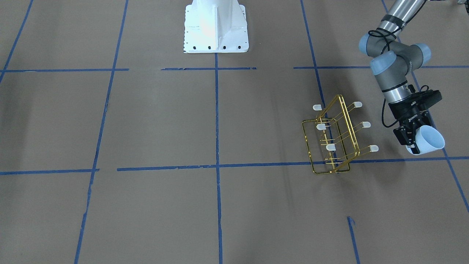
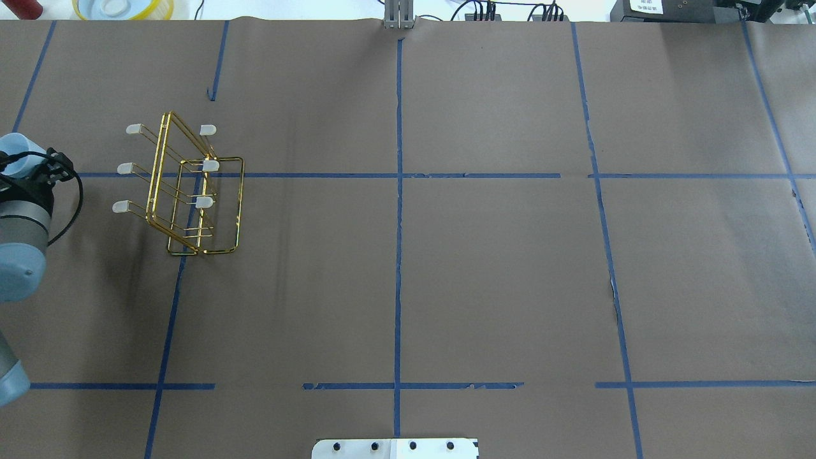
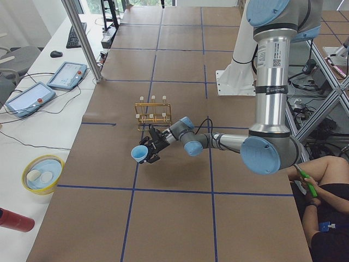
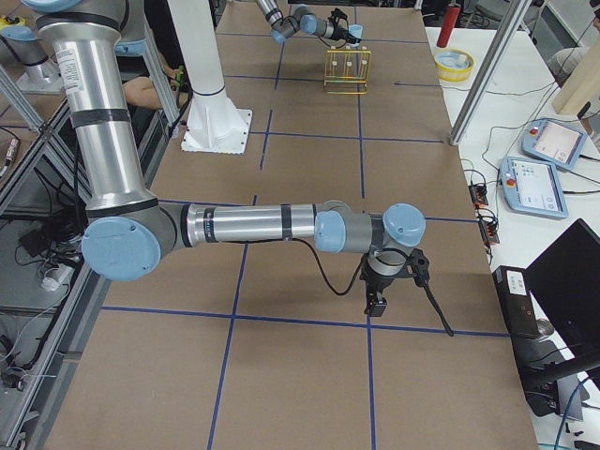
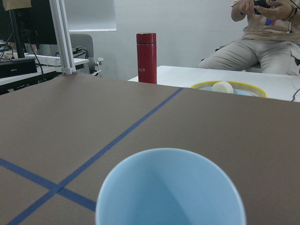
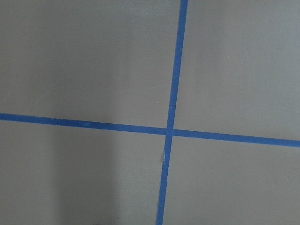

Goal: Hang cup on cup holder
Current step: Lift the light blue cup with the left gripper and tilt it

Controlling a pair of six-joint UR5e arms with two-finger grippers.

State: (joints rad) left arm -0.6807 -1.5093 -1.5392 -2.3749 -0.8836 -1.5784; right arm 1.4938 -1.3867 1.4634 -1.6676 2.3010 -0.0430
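Observation:
The cup, pale blue and tilted on its side, is held in my left gripper, which is shut on it. It hangs just to the outer side of the cup holder, a gold wire rack with white-capped slanted pegs, about level with the nearest peg cap and apart from it. The overhead view shows the cup at the left edge, left of the rack. The left wrist view shows the cup's open mouth. My right gripper hangs low over the table far from the rack; it is open.
A yellow bowl and a red bottle stand on the white side table beyond the table's end. The robot's white base is at mid-table. A seated person is beside the robot.

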